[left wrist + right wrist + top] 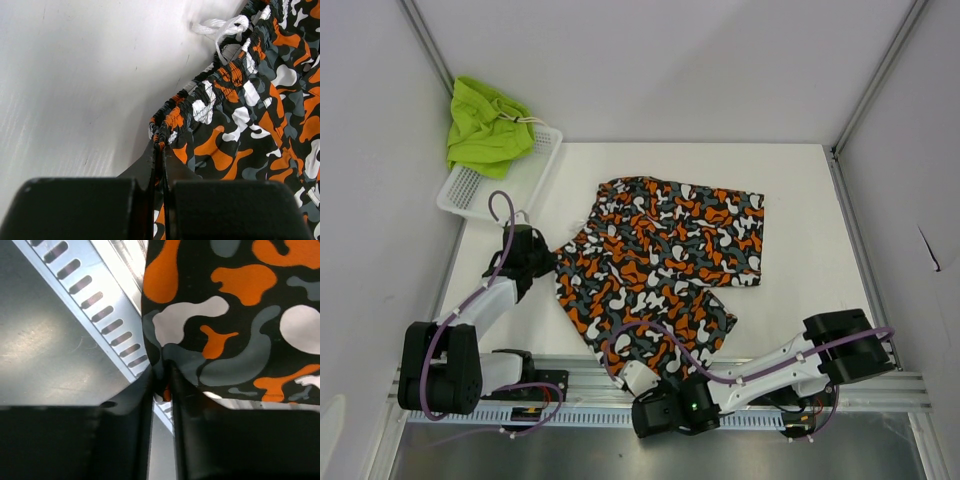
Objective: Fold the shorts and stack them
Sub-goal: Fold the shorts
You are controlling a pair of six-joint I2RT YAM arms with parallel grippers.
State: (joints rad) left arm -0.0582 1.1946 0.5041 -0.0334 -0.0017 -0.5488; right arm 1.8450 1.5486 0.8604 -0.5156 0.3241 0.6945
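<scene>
The camo shorts point(660, 265), blotched orange, black, grey and white, lie spread across the middle of the table. At their left edge my left gripper point(554, 264) is shut on the gathered waistband point(200, 100), and fabric is pinched between the fingertips point(161, 150). A white drawstring point(225, 27) lies further along the band. My right gripper point(632, 368) sits at the near hem, over the table's front rail. It is shut on a corner of the camo cloth point(165, 377). The lime green shorts point(485, 125) are bunched in the basket.
A white mesh basket point(480, 195) stands at the far left corner against the wall. A slotted metal rail point(95, 295) runs along the near table edge under the right gripper. Frame posts and white walls close in both sides.
</scene>
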